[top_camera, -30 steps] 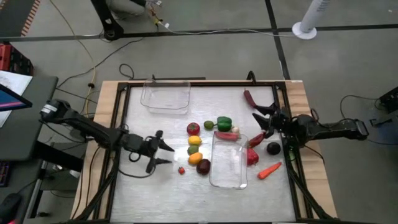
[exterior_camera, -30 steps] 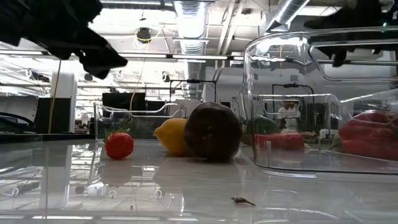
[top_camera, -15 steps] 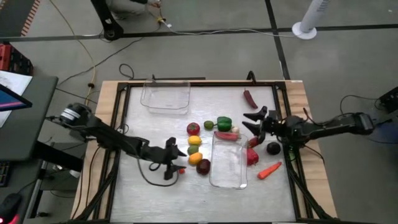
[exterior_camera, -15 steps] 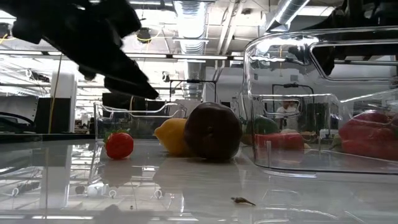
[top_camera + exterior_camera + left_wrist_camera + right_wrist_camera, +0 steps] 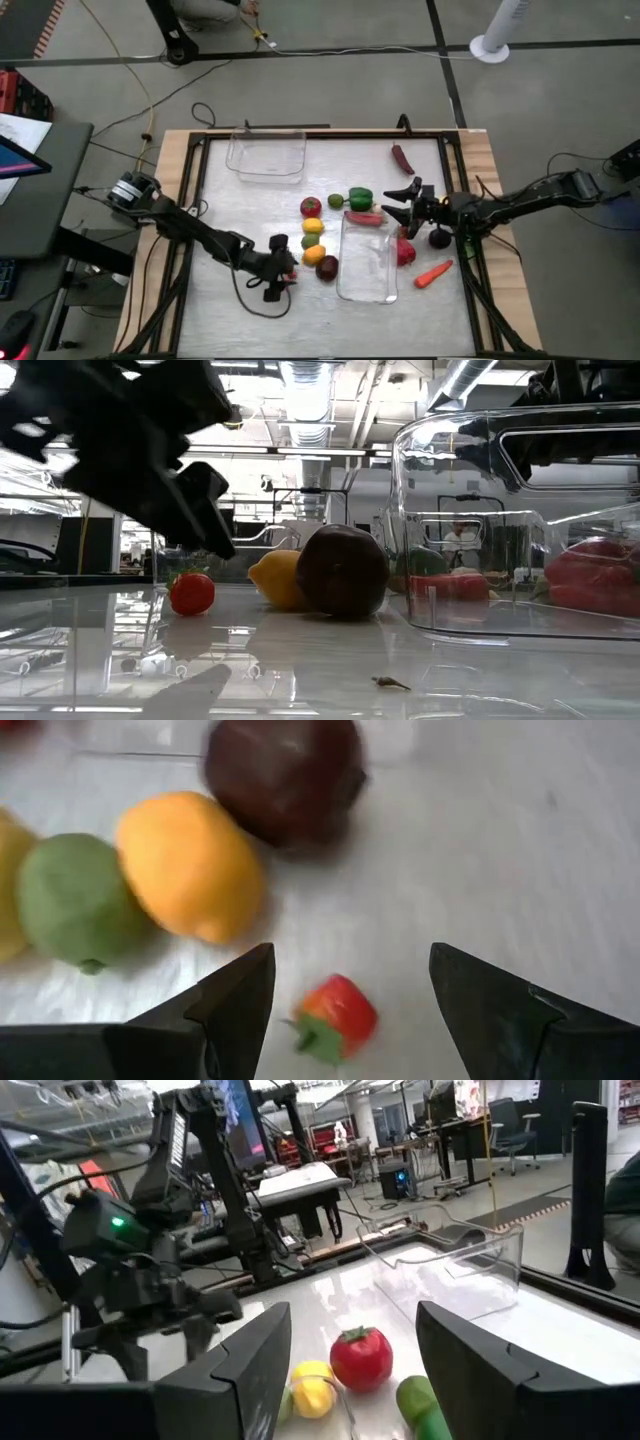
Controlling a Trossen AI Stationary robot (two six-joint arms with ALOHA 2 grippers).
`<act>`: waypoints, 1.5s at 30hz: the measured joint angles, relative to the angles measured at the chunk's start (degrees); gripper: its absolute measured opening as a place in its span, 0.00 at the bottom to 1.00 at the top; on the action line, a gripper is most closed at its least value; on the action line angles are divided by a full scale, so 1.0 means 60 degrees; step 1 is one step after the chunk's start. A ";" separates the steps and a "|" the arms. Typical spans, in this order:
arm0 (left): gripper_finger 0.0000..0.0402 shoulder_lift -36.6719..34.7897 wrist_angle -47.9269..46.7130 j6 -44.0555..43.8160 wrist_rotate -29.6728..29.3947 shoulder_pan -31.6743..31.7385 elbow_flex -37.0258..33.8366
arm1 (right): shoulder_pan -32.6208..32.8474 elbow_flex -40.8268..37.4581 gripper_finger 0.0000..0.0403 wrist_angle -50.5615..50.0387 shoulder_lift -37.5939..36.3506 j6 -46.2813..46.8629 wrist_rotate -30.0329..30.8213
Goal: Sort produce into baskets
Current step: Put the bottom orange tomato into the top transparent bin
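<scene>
Left gripper: the left gripper [image 5: 284, 275] is hanging low over the table [image 5: 230, 310] near its front, its two dark fingers [image 5: 225, 1010] standing spread with a small strawberry [image 5: 333, 1017] lying loose between them, not pinched.
Right gripper: the right gripper [image 5: 398, 199] is reaching in from the right side, hovering above the near tray's far end with its fingers apart and nothing between them.
Surface: the table is showing a pale, glossy top that is mirroring the fruit in the low view.
Trays: two clear, hard plastic trays with rounded corners and low walls are sitting on the table; the far tray [image 5: 266, 156] is standing at the back, and the near tray [image 5: 367, 262] is lying right of centre; whether anything is resting inside either, I cannot tell.
Round pieces: a smooth red tomato [image 5: 311, 207], a yellow lemon [image 5: 312, 226], a green lime [image 5: 310, 241], an orange fruit [image 5: 314, 254] and a maroon plum [image 5: 327, 268] are lining up in a row, close together, just left of the near tray.
Green pieces: one lumpy green pepper [image 5: 361, 197] is sitting beyond the near tray.
Right side: one dark round piece [image 5: 440, 238], one tapered carrot [image 5: 433, 274], one dark red chili [image 5: 401, 158] and a red lump [image 5: 405, 252] against the near tray's right wall are lying there.
</scene>
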 joint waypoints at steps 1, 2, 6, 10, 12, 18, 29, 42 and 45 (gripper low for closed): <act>0.63 0.0000 -0.0012 0.0143 -0.0001 -0.0056 0.0000 | 0.0002 0.0000 0.61 -0.0004 0.0040 -0.0078 0.0000; 0.63 -0.0008 -0.0079 0.0252 -0.0037 -0.0095 -0.0001 | 0.0004 0.0000 0.61 0.0031 0.0098 -0.0127 0.0000; 0.63 -0.0011 -0.0135 0.0415 -0.0536 -0.0108 -0.0370 | 0.0004 0.0000 0.61 0.0203 0.0243 -0.0170 0.0000; 0.62 -0.0011 0.0485 0.0416 -0.0729 -0.0105 -0.0903 | 0.0004 0.0000 0.61 0.0208 0.0254 -0.0170 0.0000; 0.60 -0.0011 0.1033 0.0413 -0.0729 -0.0105 -0.1175 | 0.0004 0.0000 0.61 0.0208 0.0254 -0.0172 0.0000; 0.52 -0.0011 0.2780 0.0368 -0.0575 -0.0105 -0.1916 | 0.0004 0.0000 0.61 0.0204 0.0254 -0.0192 -0.0002; 0.39 0.0006 0.3216 0.0210 -0.0610 -0.0105 -0.2149 | 0.0004 0.0000 0.61 0.0200 0.0254 -0.0215 -0.0004; 0.25 0.1042 0.3829 0.0520 -0.0313 -0.0083 -0.1883 | 0.0004 0.0000 0.61 0.0138 0.0254 -0.0210 -0.0004; 0.22 0.1048 0.4009 0.0591 -0.0295 -0.0083 -0.1891 | 0.0002 0.0000 0.61 0.0135 0.0254 -0.0206 -0.0004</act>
